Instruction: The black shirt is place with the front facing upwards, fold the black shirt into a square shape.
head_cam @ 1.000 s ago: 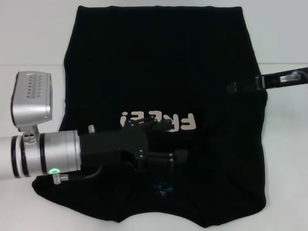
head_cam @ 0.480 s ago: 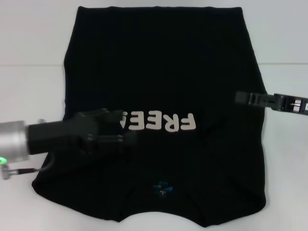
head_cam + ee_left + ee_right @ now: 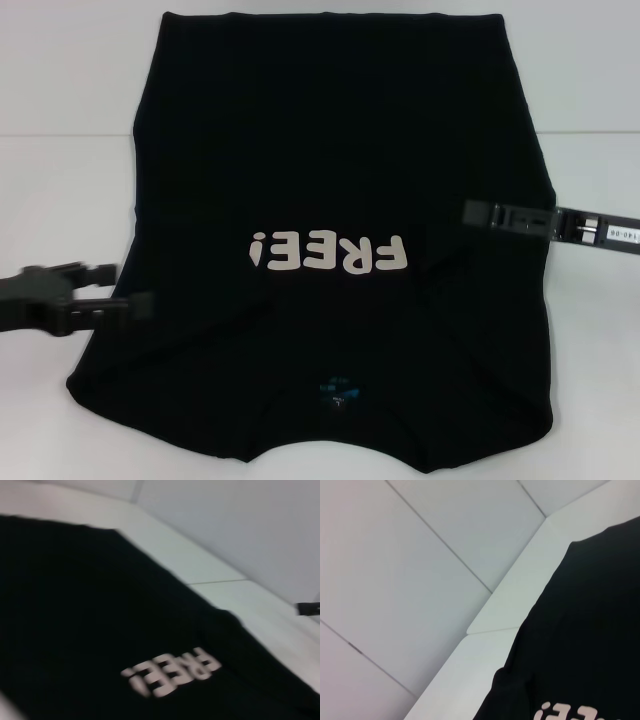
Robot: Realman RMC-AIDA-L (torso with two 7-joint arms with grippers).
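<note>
1. My left gripper (image 3: 120,287) sits at the left edge of the head view, low and beside the near-left part of the black shirt (image 3: 340,160). Its two dark fingers (image 3: 95,270) point toward the cloth, one above the other with a plain gap between them, so the jaws stand apart and nothing is caught in them. The tips reach just to the shirt's left border; I cannot tell if they touch the fabric.

2. The black shirt lies spread flat on the white table (image 3: 60,90), filling most of the middle of the head view. Its sides are turned in, so it shows as a broad, roughly rectangular shape with a straight far edge and a wavier near edge.

3. The cream lettering "FREE!" (image 3: 330,254) faces upward across the shirt's middle, and reads upside down from my head camera. Near the close edge, on the centre line, is the small blue neck label (image 3: 337,392).

4. From my left wrist camera the shirt (image 3: 90,605) fills the lower part of the frame with the lettering (image 3: 172,672) on it, and the white table (image 3: 210,570) runs behind it.

5. From my right wrist camera I see one edge of the shirt (image 3: 585,630) against the table (image 3: 470,670), with a little of the lettering (image 3: 580,713) at the frame's border.

6. My right gripper (image 3: 490,213) reaches in from the right side of the head view, over the shirt's right edge at about the height of the lettering. Its fingers merge with the black cloth, so I cannot tell their state.
</note>
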